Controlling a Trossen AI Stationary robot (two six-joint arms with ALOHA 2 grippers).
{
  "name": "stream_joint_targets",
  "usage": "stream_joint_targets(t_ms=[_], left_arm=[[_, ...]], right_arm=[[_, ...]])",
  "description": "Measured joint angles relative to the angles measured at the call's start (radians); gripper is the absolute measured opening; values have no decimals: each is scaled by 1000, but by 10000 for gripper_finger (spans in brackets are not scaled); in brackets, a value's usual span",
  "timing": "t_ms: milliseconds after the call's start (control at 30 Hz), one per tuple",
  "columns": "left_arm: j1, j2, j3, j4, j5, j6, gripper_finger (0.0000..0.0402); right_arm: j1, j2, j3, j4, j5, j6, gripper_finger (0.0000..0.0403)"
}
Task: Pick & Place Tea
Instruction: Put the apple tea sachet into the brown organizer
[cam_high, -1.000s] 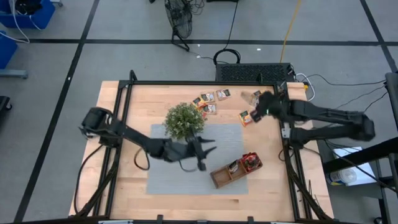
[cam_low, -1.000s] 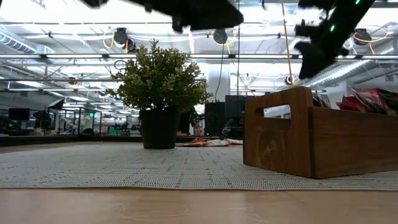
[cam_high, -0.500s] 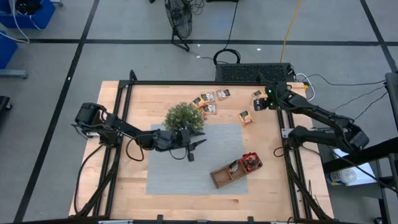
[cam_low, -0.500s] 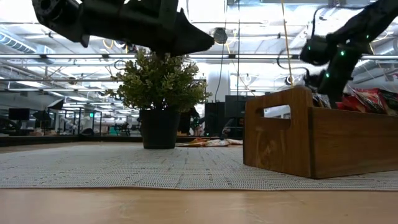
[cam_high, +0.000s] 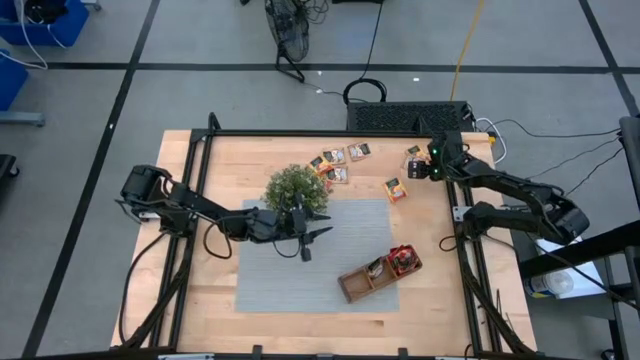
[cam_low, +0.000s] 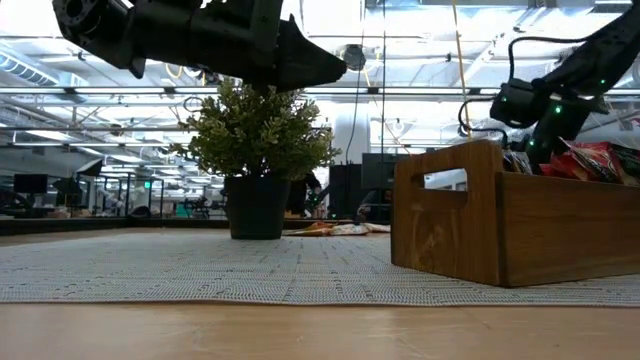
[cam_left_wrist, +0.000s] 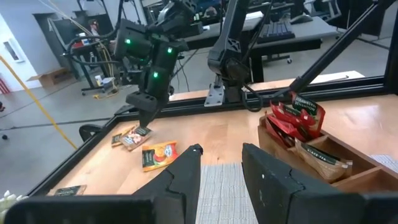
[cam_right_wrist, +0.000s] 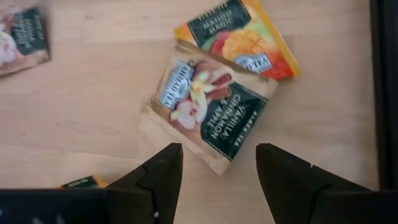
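Covering most of the picture from above, a pale wooden tabletop (cam_high: 200, 190) inside a black metal frame (cam_high: 300, 134), with a grey woven mat (cam_high: 330, 255) laid over its middle and near part. Standing at the mat's far left corner, a small leafy green plant in a dark pot (cam_high: 296, 190). Lying slantwise at the mat's near right corner, a brown three-compartment wooden tray (cam_high: 365, 283), its long axis running from near-left to far-right, red sachets (cam_high: 404, 261) bunched upright in the right-hand compartment and one pale sachet (cam_left_wrist: 323, 154) flat in the middle one.

Reaching in from the left edge, the dark left arm, its left gripper (cam_high: 308, 236) above the mat just beside the plant, fingers (cam_left_wrist: 186, 177) parted and holding nothing. Reaching in over the far right corner, the dark right arm, its right gripper (cam_high: 420, 168) poised low over the loose tea there, fingers (cam_right_wrist: 163, 171) half open with nothing between them.

Scattered flat along the far edge, a cluster of small square sachets (cam_high: 335, 164) behind the plant and an orange sachet (cam_high: 396, 188) nearer the right. On the table just beyond the right fingertips, a pale vanilla-cinnamon-apple sachet (cam_right_wrist: 208, 115), turned diagonally to the table edges and overlapping the corner of an orange mango sachet (cam_right_wrist: 239, 37).
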Motion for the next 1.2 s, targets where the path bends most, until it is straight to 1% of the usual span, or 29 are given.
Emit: stream_joint_targets(t_ms=[167, 333, 533, 733, 933, 1067, 1200], left_arm=[[0, 0, 0, -2, 0, 0, 122], [0, 0, 0, -13, 0, 6, 122], [1, 0, 0, -45, 0, 21, 122], [1, 0, 0, -62, 0, 22, 122], [1, 0, 0, -62, 0, 23, 122], [1, 0, 0, -61, 0, 23, 122], [1, 0, 0, -61, 0, 23, 122]], right_arm=[[-9, 36, -50, 72, 0, 31, 190], [-8, 53, -93, 188, 0, 95, 190], [-8, 84, -102, 272, 1, 125, 187], [-8, 109, -102, 287, 31, 137, 187], [-8, 112, -102, 310, 29, 189, 187], [-8, 112, -102, 310, 27, 188, 185], [-8, 112, -102, 309, 27, 187, 175]])
